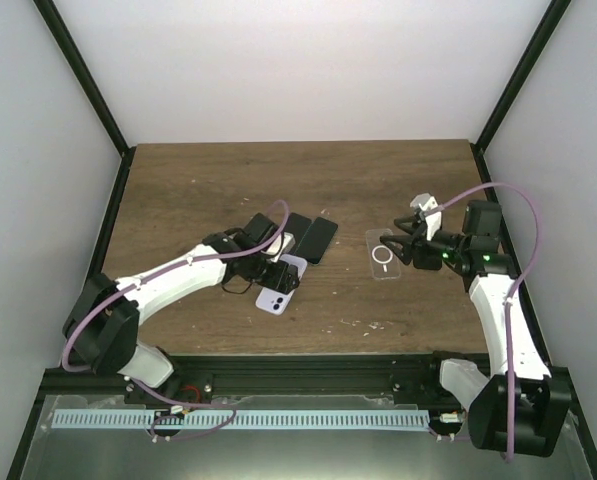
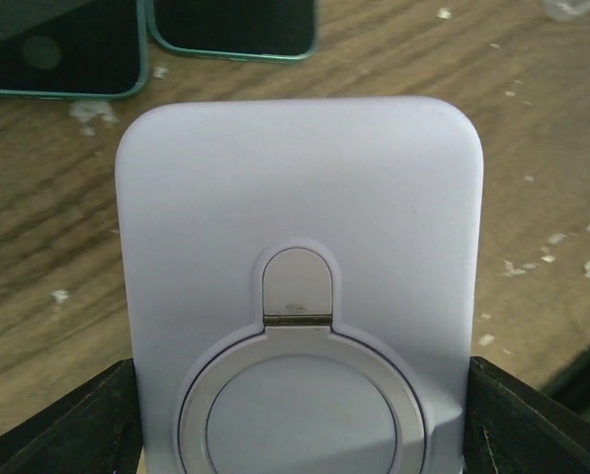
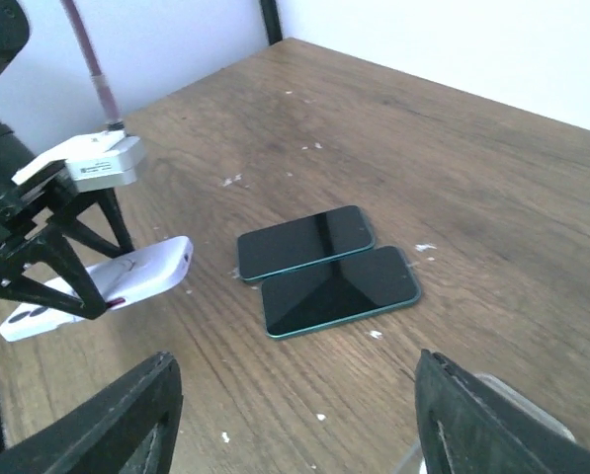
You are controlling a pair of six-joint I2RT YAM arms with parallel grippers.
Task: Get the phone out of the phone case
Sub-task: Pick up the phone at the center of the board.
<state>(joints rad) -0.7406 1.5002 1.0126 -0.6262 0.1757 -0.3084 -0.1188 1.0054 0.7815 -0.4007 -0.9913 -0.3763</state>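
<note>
Gripping the lilac phone case (image 2: 299, 197) across its width, raised off the bench (image 1: 208, 190): left claw (image 1: 278, 277), likely bracing it for extraction. Right claw (image 1: 403, 245): spread wide, empty, near a clear case (image 1: 383, 256).

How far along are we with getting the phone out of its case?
Not clearly done: two dark phones lie bare on the table, and the clear case lies empty by the open right claw. In hand: the left claw grips the lavender case by its sides, ring side showing. Left: whether a phone sits inside is hidden; if so, it must be pushed out.
</note>
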